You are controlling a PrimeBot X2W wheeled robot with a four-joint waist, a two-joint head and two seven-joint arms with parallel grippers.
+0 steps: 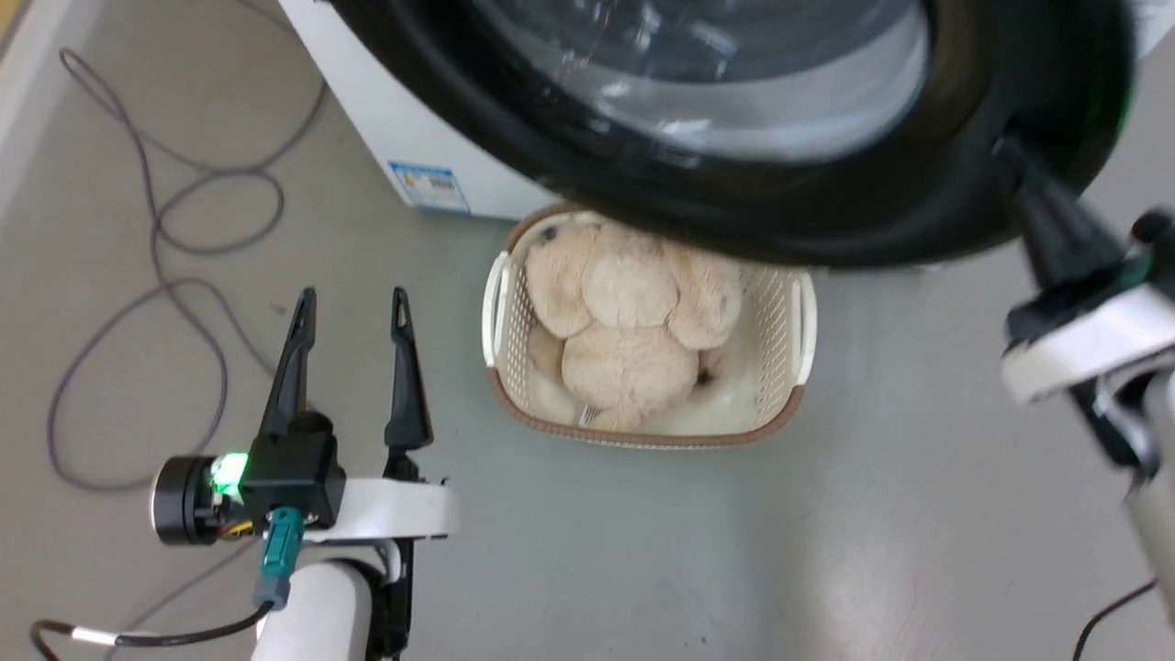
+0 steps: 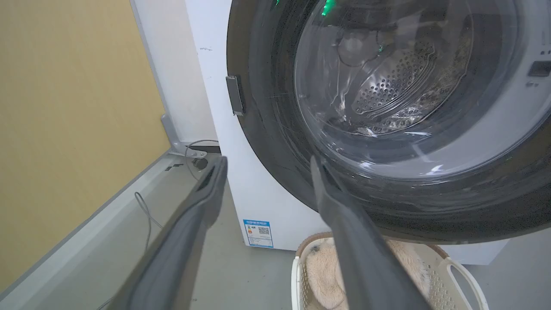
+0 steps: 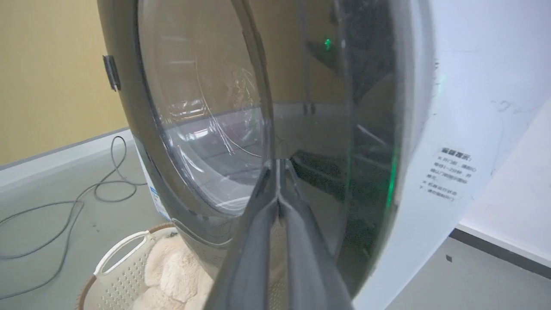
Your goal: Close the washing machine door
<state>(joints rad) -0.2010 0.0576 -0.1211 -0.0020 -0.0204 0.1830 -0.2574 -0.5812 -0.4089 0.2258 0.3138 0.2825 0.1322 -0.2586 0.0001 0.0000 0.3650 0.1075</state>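
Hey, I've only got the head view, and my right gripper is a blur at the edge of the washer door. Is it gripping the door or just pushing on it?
Observer: Just pushing. In the right wrist view the right gripper has its fingers shut together, with the tips against the door.
Operator: Is the door latched?
Observer: It looks not. The latch on the door's free edge has the yellow wall behind it and sits apart from the washer.
Operator: What shows inside?
Observer: The left wrist view shows the steel drum through the door. I can't tell if anything is in it.
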